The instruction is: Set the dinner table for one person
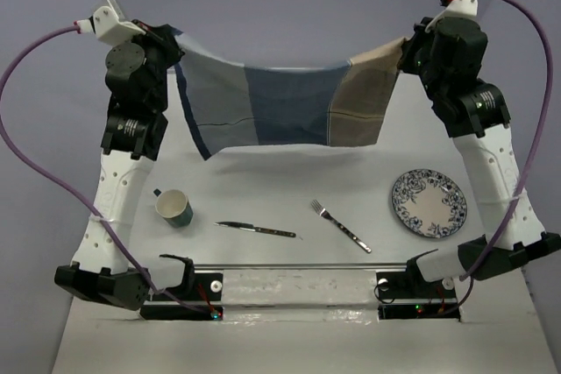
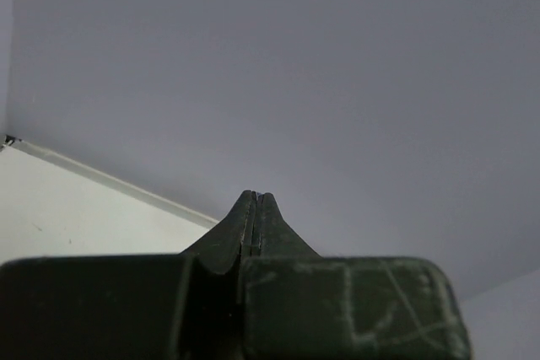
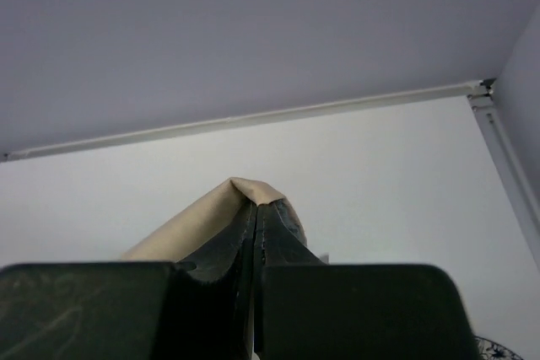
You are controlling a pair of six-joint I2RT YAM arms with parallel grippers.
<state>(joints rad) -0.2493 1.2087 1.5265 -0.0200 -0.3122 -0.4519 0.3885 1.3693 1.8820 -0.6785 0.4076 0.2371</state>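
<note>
Holding the mat (image 1: 280,98) up between them, both arms have it stretched in the air over the far half of the table (image 1: 289,177), and it sags a little in the middle. The left gripper (image 2: 256,201) is pressed closed. Its own camera shows no cloth between the fingers, but from above the mat's blue corner runs right up to it near the far left corner, so it most likely pinches that corner. The right gripper (image 3: 256,206) is clamped on the tan corner, which pokes out above its fingertips toward the far right corner.

The step in hand looks like laying the mat flat. To do it well, both arms should come down together and level, with the top edge taut. That way the hanging lower edge touches first and the rest rolls out without folds, square to the near edge. They should let go only once the cloth lies flat.

Room is tight toward the near edge, where the cup (image 1: 173,208), knife (image 1: 256,229), fork (image 1: 340,226) and plate (image 1: 429,204) lie in a row, well apart from each other. The mat fits on the bare stretch beyond that row; drawing it nearer could drag it over the knife and fork.
</note>
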